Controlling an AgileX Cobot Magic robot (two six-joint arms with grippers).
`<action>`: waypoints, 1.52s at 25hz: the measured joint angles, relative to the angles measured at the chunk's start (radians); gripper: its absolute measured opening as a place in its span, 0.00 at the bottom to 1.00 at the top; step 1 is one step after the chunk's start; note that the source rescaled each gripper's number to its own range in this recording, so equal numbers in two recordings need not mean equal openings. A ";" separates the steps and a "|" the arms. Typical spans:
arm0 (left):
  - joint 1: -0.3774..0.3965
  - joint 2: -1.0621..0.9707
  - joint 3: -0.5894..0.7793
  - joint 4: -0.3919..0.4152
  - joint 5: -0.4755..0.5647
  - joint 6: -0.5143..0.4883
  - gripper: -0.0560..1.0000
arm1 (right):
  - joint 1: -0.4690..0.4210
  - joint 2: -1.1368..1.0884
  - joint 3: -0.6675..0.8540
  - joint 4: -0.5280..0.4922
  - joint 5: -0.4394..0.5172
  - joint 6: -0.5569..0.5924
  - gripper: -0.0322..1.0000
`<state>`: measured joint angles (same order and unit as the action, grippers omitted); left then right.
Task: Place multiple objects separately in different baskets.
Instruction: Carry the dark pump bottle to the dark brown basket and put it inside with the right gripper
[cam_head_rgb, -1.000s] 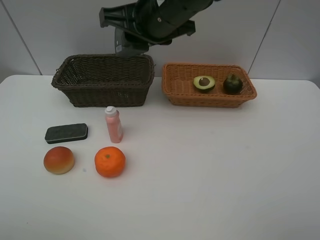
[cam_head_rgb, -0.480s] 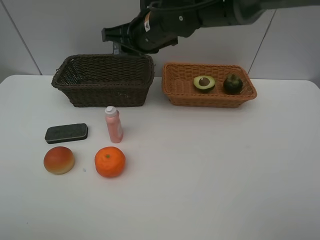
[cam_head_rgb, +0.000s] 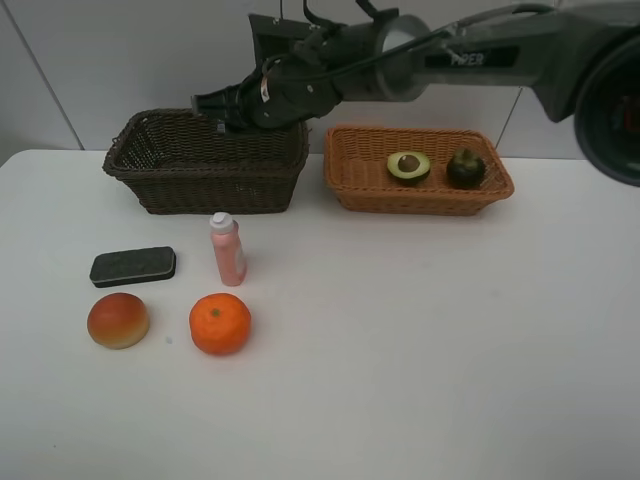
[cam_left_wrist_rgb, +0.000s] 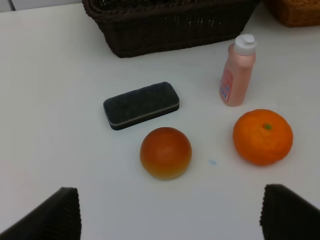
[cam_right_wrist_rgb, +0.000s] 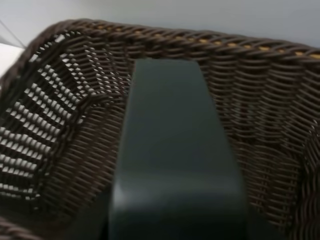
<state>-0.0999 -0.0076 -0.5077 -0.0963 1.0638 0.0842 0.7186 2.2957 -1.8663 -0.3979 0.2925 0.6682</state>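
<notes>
Overhead, the right arm (cam_head_rgb: 440, 60) reaches across to the dark brown wicker basket (cam_head_rgb: 205, 188). White lettering on the arm seems to read "PIPER". The right pincer (cam_head_rgb: 210, 101) hangs at the basket's back rim. In its wrist view a dark rectangular block fills the middle, with the basket's woven inside behind it. The pincer is closed partway on this block, though the block hides most of the jaws. I cannot tell whether the block sits above the rim or just inside it.

The left pincer (cam_left_wrist_rgb: 170, 217) hangs over the counter (cam_head_rgb: 400, 350), jaws spread wide with nothing between them.

- The dark eraser block (cam_head_rgb: 133, 266) lies flat in front of the dark basket.
- The pink bottle (cam_head_rgb: 227, 250) stands upright with a white cap, beside the eraser block. Its red and blue label is too small to read.
- The peach-coloured round fruit (cam_head_rgb: 118, 320) and the orange (cam_head_rgb: 220, 323) sit nearer the front edge, apart from each other.
- The light orange-tan basket (cam_head_rgb: 420, 200) stands just right of the dark one.
- The halved avocado (cam_head_rgb: 408, 166) lies in it cut face up, with the dark mangosteen (cam_head_rgb: 465, 168) beside it.
</notes>
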 joint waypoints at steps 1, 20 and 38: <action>0.000 0.000 0.000 0.000 0.000 0.000 0.85 | -0.006 0.010 -0.001 0.000 0.000 0.000 0.40; 0.000 0.000 0.000 0.000 0.000 0.000 0.85 | -0.029 0.031 -0.005 0.022 -0.081 0.000 0.40; 0.000 0.000 0.000 0.000 0.000 0.000 0.85 | -0.029 0.031 -0.012 0.008 -0.085 -0.022 0.98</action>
<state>-0.0999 -0.0076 -0.5077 -0.0963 1.0638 0.0842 0.6897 2.3270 -1.8778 -0.3903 0.2077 0.6465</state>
